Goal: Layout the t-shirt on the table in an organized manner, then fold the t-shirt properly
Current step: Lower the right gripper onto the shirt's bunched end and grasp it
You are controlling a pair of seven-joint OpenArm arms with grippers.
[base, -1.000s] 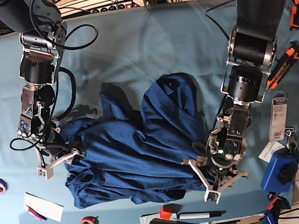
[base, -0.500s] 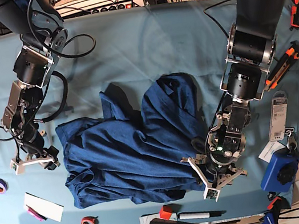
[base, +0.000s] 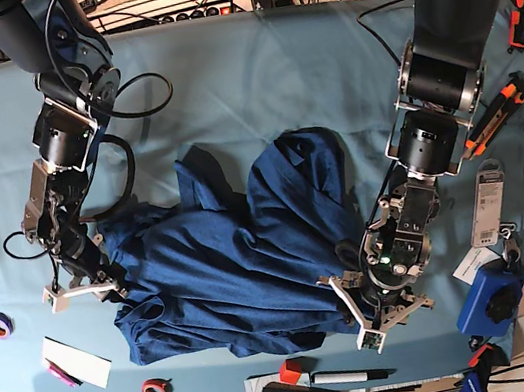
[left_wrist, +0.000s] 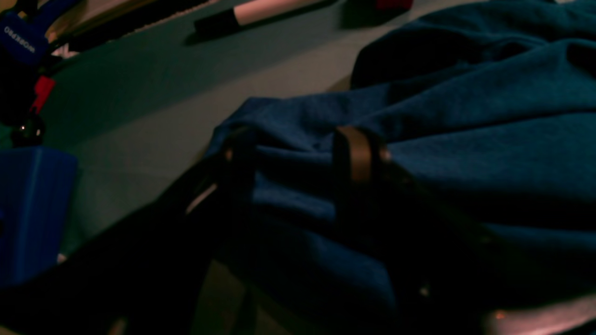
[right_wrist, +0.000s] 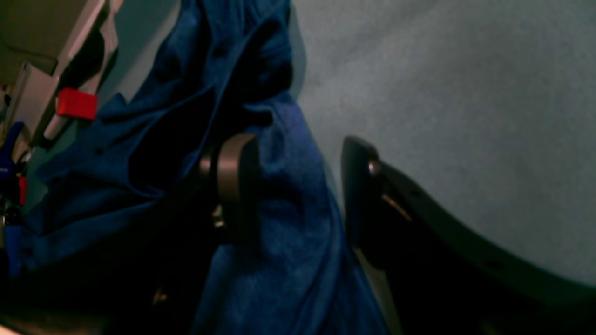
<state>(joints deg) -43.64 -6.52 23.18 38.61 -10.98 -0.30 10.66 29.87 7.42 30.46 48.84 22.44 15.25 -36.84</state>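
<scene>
Left pincer (base: 377, 316) sits low at the shirt's near corner, base view right; its jaws stand apart with a ridge of navy cloth lying between them in the left wrist view, nothing pinched as far as the dim frame shows. Right pincer (base: 78, 289) is at the opposite edge, also spread, one finger (right_wrist: 233, 181) over the cloth and the other over bare teal surface (base: 251, 76)

T-shirt (base: 243, 260) lies bunched mid-surface, toward the near edge, sleeves and body heaped over one another, collar end (base: 296, 149) pointing to the far side. Not yet laid out

Judgement: each arm takes a side so the heap can be drawn apart; both look placed to straddle an edge fold before closing

Marker (base: 347, 376), red block (base: 290, 372) and blue box (base: 489, 298) crowd the near edge beside the left pincer; a dragged hem could catch them
</scene>
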